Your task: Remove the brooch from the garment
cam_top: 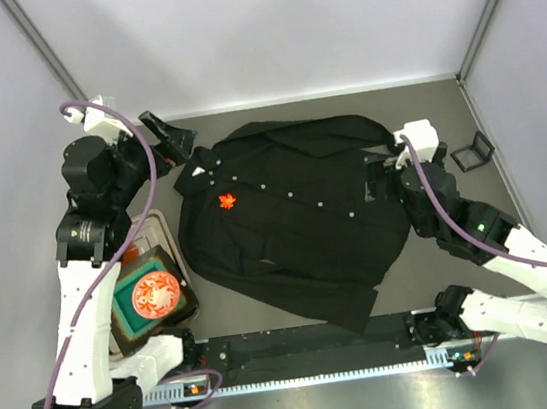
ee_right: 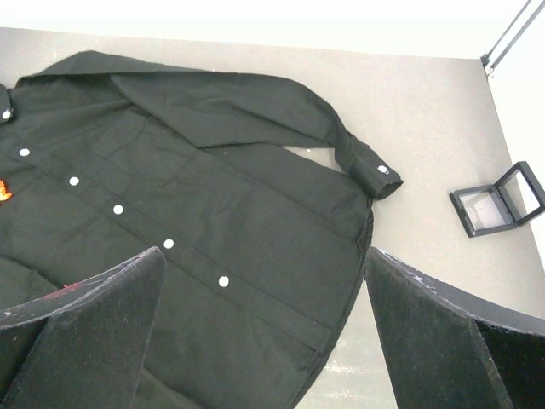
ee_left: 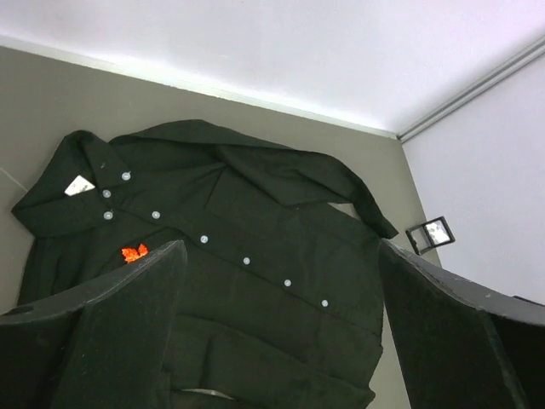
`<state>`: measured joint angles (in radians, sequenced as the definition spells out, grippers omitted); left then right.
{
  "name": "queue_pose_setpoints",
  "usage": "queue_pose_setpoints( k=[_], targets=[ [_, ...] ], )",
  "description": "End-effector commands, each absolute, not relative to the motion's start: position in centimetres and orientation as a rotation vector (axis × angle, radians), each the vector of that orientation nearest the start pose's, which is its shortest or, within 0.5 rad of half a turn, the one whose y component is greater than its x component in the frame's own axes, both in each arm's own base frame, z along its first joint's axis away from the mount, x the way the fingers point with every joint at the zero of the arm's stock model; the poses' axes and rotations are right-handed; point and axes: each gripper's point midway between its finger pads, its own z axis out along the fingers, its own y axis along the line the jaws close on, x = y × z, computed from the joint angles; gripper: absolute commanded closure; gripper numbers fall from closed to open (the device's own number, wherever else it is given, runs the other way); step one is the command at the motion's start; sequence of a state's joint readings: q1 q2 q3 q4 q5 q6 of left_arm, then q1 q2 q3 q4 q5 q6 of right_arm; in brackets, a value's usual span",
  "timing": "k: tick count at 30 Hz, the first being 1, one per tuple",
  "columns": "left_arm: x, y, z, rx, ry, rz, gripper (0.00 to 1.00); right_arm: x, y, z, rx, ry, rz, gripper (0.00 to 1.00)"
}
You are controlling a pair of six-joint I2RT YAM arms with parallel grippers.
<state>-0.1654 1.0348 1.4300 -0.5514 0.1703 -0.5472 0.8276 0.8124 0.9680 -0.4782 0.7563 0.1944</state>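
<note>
the left arm is rising from the near left corner, bending at the elbow and reaching toward the far left corner. the left gripper is hanging just off the collar end of the shirt, its jaws spread wide and gripping nothing. the right arm is stretching up along the right edge, and the right gripper is tilting down over the shirt's right end, jaws likewise wide apart and empty. the shirt is lying flat in the middle of the desk, collar toward the left edge. the brooch is sitting on the chest beside the button row, near the left gripper and well apart from the right one. only the top view is showing the tray with its orange disc at the left edge. the left wrist view is showing a white label in the collar and the brooch just beyond its left finger. the right wrist view is catching the brooch only at its border, but is showing the buttoned cuff and an open black box near the right edge.
</note>
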Motion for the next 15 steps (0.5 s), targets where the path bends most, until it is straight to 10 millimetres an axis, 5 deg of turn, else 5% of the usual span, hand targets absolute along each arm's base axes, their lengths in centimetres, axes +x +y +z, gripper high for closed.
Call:
queue_pose_setpoints(
  k=[1, 10, 15],
  targets=[
    [31.4, -8.8, 41.3, -0.279, 1.757, -0.588, 0.02, 27.0, 11.7, 28.2, -0.056, 1.852, -0.048, 0.01],
    [32.2, -9.3, 37.1, -0.258, 1.930, -0.556, 0.02, 29.0, 14.2, 24.2, -0.071, 2.012, -0.142, 0.01],
    [31.8, -13.1, 35.2, -0.112, 1.989, -0.779, 0.02, 27.7, 21.1, 22.2, -0.397, 2.149, 0.167, 0.01]
  ],
)
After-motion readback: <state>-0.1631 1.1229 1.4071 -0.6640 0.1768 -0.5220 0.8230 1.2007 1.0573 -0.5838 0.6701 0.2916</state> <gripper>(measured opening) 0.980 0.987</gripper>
